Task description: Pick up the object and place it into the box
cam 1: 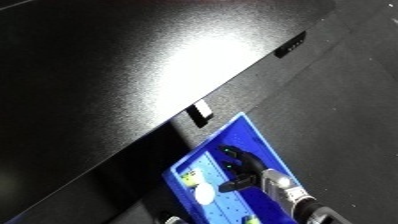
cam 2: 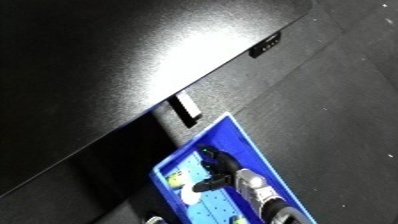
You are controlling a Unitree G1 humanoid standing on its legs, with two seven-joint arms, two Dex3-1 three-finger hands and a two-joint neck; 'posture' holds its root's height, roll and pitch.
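Observation:
A blue bin (cam 1: 269, 148) stands on the dark floor beside the black table (cam 1: 107, 75), at the lower right of both views. My right hand (cam 1: 242, 167) reaches down into the bin from the lower right, on its silver forearm (cam 1: 282, 186). The fingers are stretched along the bin's inside and the thumb sticks out to the left; the hand looks open. The white round end of a yellow-green cup lies on the bin floor just left of the thumb, apart from it. The cup lies near the bin's left corner. Part of my left hand shows at the bottom edge, left of the bin.
The table edge runs diagonally across the view, with a small control panel (cam 1: 294, 45) and a white-tipped bracket (cam 1: 201, 111) under it, just above the bin. Dark carpet (cam 1: 351, 110) spreads to the right.

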